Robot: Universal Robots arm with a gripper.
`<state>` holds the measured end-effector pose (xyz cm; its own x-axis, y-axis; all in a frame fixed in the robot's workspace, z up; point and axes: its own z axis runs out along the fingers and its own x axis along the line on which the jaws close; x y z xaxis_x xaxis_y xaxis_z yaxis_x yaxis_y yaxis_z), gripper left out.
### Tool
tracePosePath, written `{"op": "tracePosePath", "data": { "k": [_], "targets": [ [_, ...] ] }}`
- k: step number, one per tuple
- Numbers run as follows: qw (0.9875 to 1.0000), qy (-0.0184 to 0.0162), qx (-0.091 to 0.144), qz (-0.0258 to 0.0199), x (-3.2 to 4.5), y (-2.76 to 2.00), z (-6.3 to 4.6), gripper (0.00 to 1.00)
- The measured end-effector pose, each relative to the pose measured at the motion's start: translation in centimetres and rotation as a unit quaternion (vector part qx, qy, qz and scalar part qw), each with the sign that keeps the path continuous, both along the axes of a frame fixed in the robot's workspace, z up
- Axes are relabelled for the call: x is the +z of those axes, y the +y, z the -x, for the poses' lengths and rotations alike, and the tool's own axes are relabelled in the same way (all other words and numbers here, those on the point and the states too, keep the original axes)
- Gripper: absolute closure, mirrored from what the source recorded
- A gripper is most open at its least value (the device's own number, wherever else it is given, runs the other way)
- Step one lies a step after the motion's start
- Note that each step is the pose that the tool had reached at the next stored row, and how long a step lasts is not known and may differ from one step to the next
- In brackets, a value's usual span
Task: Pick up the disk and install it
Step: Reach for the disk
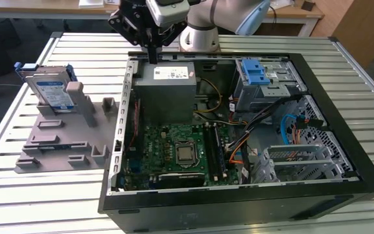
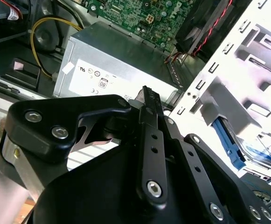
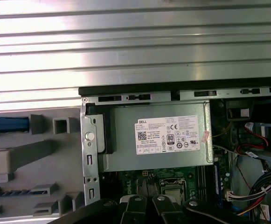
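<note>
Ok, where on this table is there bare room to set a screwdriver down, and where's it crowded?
Bare slats of the table lie in front of the grey fixture, to the exterior view's left of the computer case; another patch lies behind the disk. Crowded: inside the case, thick with cables, and the gripper hangs over the power supply.

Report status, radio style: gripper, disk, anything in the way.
Gripper jaws shut, empty, above power supply. Disk untouched, standing in grey fixture, exterior view's left. Case wall between them.
</note>
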<state>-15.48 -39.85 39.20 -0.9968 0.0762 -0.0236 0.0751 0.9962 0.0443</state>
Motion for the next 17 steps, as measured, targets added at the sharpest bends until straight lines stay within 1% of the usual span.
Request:
{"op": "tracePosePath", "data": {
  "k": [8,17],
  "targets": [
    [1.0,0.0004,0.0,0.0,-0.05,0.03,0.5,0.89],
    [1.0,0.0004,0.0,0.0,-0.07,0.18,1.4,0.89]
  ]
}}
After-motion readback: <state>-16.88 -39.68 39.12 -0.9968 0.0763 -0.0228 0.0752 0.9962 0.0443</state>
